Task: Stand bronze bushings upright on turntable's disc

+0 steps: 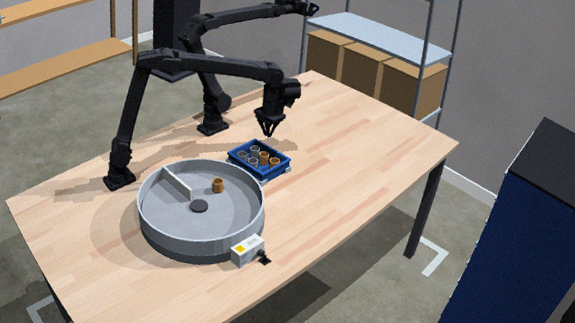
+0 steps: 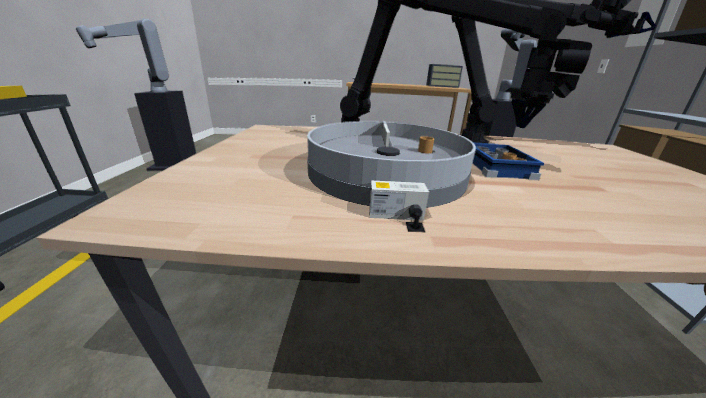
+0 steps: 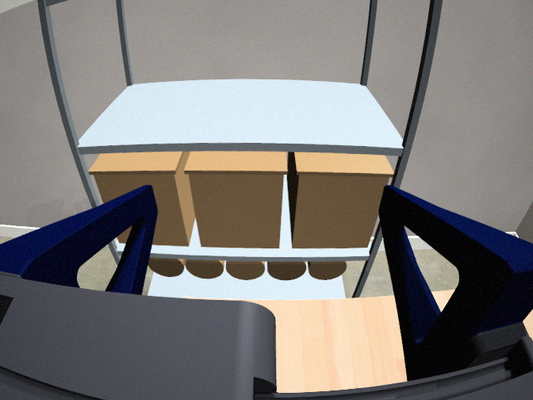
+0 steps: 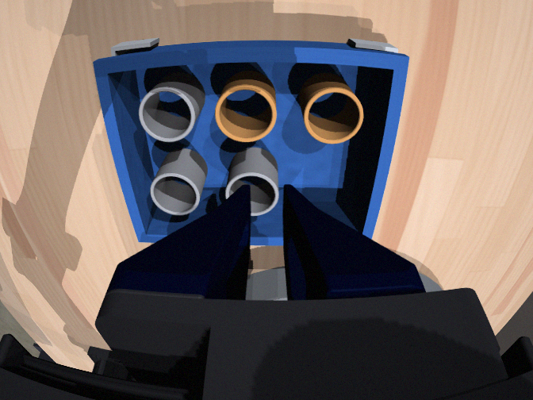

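Note:
A bronze bushing (image 1: pixel 218 186) (image 2: pixel 426 145) stands upright on the turntable's disc (image 1: pixel 166 219), apart from the dark hub (image 1: pixel 199 205) (image 2: pixel 388 151). The blue crate (image 1: pixel 245 168) (image 2: pixel 510 169) (image 4: pixel 258 51) sits level between its corner guides. In it stand two bronze bushings, one in the middle (image 1: pixel 263 158) (image 4: pixel 254 128) and one at the end (image 1: pixel 274 162) (image 4: pixel 331 133) of their row, and three steel bushings (image 4: pixel 165 125) (image 4: pixel 189 159) (image 4: pixel 258 159). My right gripper (image 1: pixel 268 134) (image 4: pixel 266 198) is empty, fingers open a narrow gap, above the crate. My left gripper (image 1: pixel 313 10) (image 3: pixel 268 198) is wide open and empty, high up, facing the shelving.
The turntable has a raised wall (image 1: pixel 197 248) (image 2: pixel 390 172) and a pale divider bar (image 1: pixel 177 182) above the disc. A white control box (image 1: pixel 248 250) (image 2: pixel 398 200) stands at its near side. Metal shelving (image 1: pixel 382 36) (image 3: pixel 240 113) with cartons stands beyond the table.

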Tool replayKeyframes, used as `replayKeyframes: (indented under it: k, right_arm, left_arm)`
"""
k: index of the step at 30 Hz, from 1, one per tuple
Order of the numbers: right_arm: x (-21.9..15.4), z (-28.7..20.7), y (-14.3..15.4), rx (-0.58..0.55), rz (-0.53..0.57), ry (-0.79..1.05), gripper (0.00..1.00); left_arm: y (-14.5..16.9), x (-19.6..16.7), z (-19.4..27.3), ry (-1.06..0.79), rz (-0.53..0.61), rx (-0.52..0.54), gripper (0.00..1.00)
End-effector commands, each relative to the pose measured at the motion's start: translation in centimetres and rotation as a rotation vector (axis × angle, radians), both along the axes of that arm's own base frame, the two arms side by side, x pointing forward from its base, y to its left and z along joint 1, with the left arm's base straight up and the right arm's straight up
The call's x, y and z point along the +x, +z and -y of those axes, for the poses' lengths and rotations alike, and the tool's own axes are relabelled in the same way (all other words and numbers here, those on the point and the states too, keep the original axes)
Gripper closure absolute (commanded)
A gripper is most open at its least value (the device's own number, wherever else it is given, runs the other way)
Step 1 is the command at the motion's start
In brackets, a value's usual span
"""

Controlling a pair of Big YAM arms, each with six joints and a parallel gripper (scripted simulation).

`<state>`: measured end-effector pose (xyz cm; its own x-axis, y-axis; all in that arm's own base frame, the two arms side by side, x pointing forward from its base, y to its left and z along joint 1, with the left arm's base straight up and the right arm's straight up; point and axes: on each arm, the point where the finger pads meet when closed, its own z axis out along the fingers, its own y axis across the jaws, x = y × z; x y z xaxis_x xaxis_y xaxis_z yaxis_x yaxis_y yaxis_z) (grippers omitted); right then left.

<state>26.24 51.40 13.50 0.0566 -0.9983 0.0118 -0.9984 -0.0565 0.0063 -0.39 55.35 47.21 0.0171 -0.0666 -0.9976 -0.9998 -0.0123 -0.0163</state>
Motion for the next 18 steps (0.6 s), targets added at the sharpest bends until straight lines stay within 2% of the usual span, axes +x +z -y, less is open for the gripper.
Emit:
replayKeyframes:
  k: [1,18]
  right_arm:
    - [1.1,-1.8,3.8,0.075,0.04,-0.005,0.85]
    - [1.1,-2.0,2.6,0.056,0.03,-0.005,0.85]
  left_arm:
    - [2.8,-0.5,0.9,0.005,-0.017,0.067,0.0]
    - [2.8,-0.5,0.9,0.005,-0.017,0.067,0.0]
